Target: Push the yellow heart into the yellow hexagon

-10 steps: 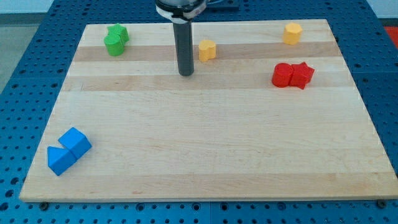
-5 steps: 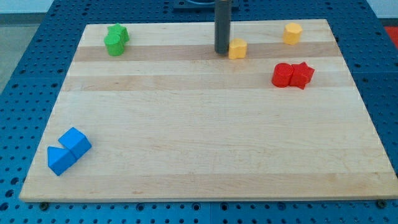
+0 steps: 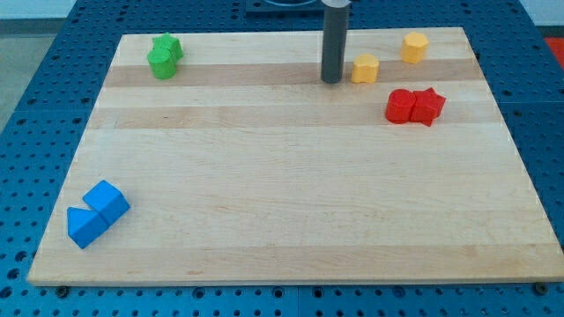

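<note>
The yellow heart (image 3: 365,68) lies near the view's top, right of centre. The yellow hexagon (image 3: 415,47) sits up and to the right of it, near the board's top right corner, with a gap between them. My tip (image 3: 331,80) stands just to the left of the yellow heart, a small gap away from its left side. The dark rod rises from the tip out of the view's top.
Two red blocks (image 3: 414,106) touch each other at the right, below the heart. Two green blocks (image 3: 164,56) sit together at the top left. Two blue blocks (image 3: 95,212) sit together at the bottom left. The wooden board (image 3: 282,194) lies on a blue pegboard.
My tip moved right along the top of the board and pushed the yellow heart right, closer to the yellow hexagon. The other blocks did not move.
</note>
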Motion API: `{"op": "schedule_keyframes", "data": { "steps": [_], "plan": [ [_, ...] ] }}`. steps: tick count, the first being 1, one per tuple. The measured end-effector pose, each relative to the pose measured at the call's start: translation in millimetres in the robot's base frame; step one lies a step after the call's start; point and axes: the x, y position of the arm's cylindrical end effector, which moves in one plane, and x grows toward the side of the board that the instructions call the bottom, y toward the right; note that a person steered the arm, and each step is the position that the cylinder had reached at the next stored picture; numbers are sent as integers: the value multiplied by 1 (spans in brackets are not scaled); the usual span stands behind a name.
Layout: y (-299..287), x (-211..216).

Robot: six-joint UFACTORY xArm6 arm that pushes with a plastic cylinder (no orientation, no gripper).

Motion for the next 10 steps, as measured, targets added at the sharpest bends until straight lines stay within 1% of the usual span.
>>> {"op": "schedule_keyframes", "data": {
  "steps": [2, 3, 4, 5, 7, 8, 10],
  "plan": [
    [4, 2],
    [6, 12],
    [8, 35],
    [10, 35],
    [59, -1],
    [66, -9],
    [75, -46]
  ]
}}
